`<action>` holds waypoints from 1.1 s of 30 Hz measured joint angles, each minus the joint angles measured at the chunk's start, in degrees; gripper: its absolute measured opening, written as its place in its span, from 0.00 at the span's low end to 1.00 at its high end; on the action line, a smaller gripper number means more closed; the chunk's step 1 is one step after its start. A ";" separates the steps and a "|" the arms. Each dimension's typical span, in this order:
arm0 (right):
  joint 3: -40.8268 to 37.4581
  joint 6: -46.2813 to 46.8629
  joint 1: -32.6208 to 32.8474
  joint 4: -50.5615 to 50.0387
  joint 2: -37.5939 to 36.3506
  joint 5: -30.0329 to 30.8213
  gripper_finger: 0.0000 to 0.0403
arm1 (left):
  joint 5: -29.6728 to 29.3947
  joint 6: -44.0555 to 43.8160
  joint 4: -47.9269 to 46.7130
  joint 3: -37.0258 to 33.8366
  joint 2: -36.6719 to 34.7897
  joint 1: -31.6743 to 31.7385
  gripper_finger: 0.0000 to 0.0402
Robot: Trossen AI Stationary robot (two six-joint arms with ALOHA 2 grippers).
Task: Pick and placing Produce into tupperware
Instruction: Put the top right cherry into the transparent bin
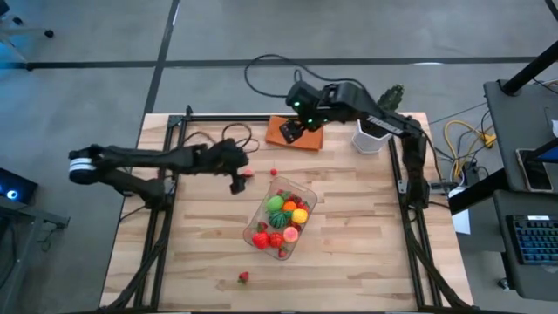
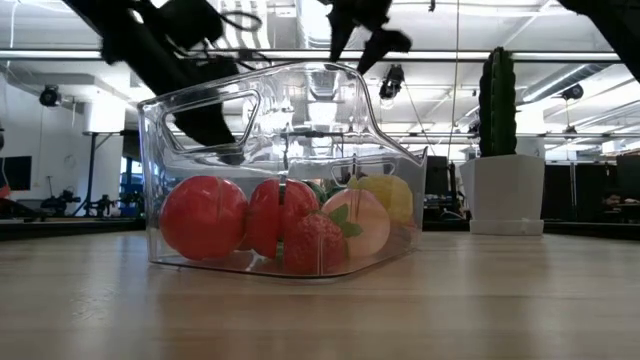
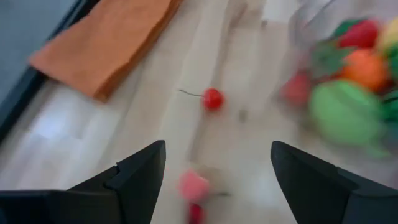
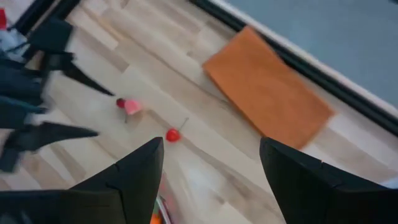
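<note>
The clear tupperware (image 1: 281, 218) (image 2: 285, 170) sits mid-table with several toy produce pieces inside, red, green, orange and yellow. A small pink-red piece (image 1: 248, 173) (image 3: 194, 185) lies on the wood just ahead of my open left gripper (image 1: 238, 180) (image 3: 217, 149), which hovers over it without touching. A red cherry (image 1: 273, 172) (image 3: 212, 98) (image 4: 173, 134) lies a little to its right. A strawberry (image 1: 243, 277) rests near the table's near edge. My right gripper (image 1: 291, 131) (image 4: 211, 146) is open, raised over the orange cloth (image 1: 296, 135).
The orange cloth (image 4: 267, 87) lies flat by the far edge. A white pot with a green cactus (image 1: 373, 135) (image 2: 505, 190) stands at the far right. Black frame rails (image 1: 166, 218) run along the table's left and right sides. Bare wood surrounds the tupperware.
</note>
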 joint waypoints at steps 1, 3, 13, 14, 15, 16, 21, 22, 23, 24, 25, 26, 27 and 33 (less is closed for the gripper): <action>0.50 0.51 0.11 -1.06 -0.67 0.66 0.64 | 0.45 3.22 0.58 0.71 1.78 1.24 0.69; 0.57 1.73 0.47 -2.14 -2.31 1.08 0.64 | 1.69 8.76 2.16 2.27 5.44 3.26 0.68; 0.56 9.52 4.93 -9.36 -9.69 9.31 0.64 | 10.27 25.79 5.17 8.45 20.29 6.69 0.49; 0.56 10.24 5.65 -9.96 -9.97 10.70 0.64 | 10.41 26.81 5.21 9.03 21.21 6.69 0.46; 0.55 10.98 6.21 -10.38 -10.33 11.76 0.64 | 10.48 27.57 5.19 9.64 22.08 6.69 0.45; 0.51 11.45 6.54 -10.52 -10.58 12.55 0.64 | 10.50 28.40 5.17 10.34 22.85 6.69 0.43; 0.51 12.45 7.27 -10.49 -11.12 12.84 0.64 | 11.12 30.69 5.28 13.82 25.47 6.69 0.39; 0.45 12.65 7.27 -10.47 -11.12 12.75 0.64 | 11.30 31.44 5.27 14.39 26.03 6.69 0.38; 0.31 12.66 7.27 -10.47 -11.12 12.57 0.64 | 11.42 31.98 5.20 14.90 26.65 6.69 0.38; 0.17 12.66 7.27 -10.48 -11.12 12.50 0.64 | 11.42 32.76 5.03 15.37 27.31 6.69 0.38; -0.01 12.66 7.27 -10.46 -11.12 12.46 0.64 | 11.44 33.13 4.99 15.77 27.95 6.69 0.38; -0.19 12.66 7.27 -10.50 -11.12 12.42 0.64 | 11.44 33.31 4.99 16.10 28.59 6.69 0.38; -0.34 12.66 7.27 -10.47 -11.12 12.40 0.64 | 11.48 33.35 5.03 16.34 29.21 6.69 0.38; -0.96 12.61 7.25 -10.46 -11.12 12.32 0.64 | 11.60 33.42 4.73 16.17 32.42 6.69 0.38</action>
